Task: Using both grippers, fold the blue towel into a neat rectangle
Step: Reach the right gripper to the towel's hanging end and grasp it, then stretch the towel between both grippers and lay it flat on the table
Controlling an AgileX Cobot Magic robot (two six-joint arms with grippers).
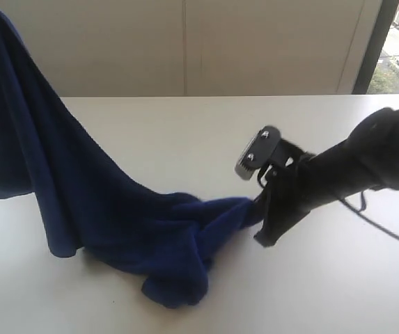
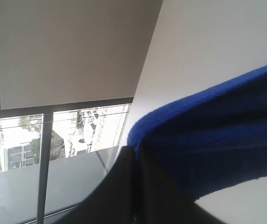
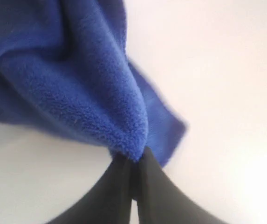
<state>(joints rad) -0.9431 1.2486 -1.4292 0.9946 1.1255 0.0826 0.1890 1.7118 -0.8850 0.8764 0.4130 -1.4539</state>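
Pinching left gripper [image 2: 135,158]: jaws closed on the towel [image 1: 115,209] edge, high at far left.
towel: draped down rightward onto the table [image 1: 185,132], bunched near centre.
right gripper [image 3: 132,168]: clamped on the towel's right corner, low over the table.

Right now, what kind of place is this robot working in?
Probably an office or lab room in a city: a plain white table, pale wall panels behind it, and a big window looking onto buildings.
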